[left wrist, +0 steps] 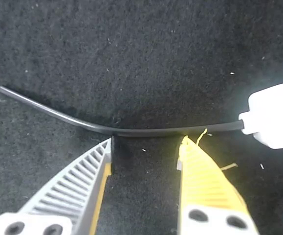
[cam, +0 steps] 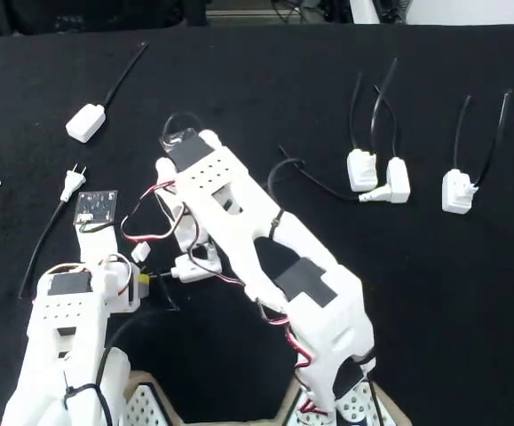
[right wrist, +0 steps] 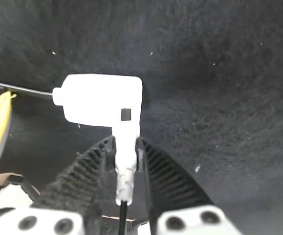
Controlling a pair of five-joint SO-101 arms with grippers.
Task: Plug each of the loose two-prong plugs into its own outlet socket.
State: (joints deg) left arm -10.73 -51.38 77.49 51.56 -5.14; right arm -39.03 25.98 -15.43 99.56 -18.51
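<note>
My right gripper [right wrist: 125, 144] is shut on the neck of a white plug [right wrist: 126, 161], whose front end sits against a white socket block [right wrist: 102, 105]. In the high view this pair [cam: 190, 266] lies between the two arms. The socket's black cable [left wrist: 131, 131] runs across just beyond the tips of my left gripper [left wrist: 146, 144], which is open with nothing between its fingers. The socket's white body [left wrist: 273, 115] shows at that view's edge. A loose two-prong plug [cam: 72, 182] lies at the left of the table, with a free white socket [cam: 85, 122] beyond it.
Three more white plug and socket pieces [cam: 361, 169] [cam: 399, 180] [cam: 456, 191] with black cables lie at the right on the black cloth [cam: 265, 80]. The right arm's long white body [cam: 239, 222] stretches across the middle of the table.
</note>
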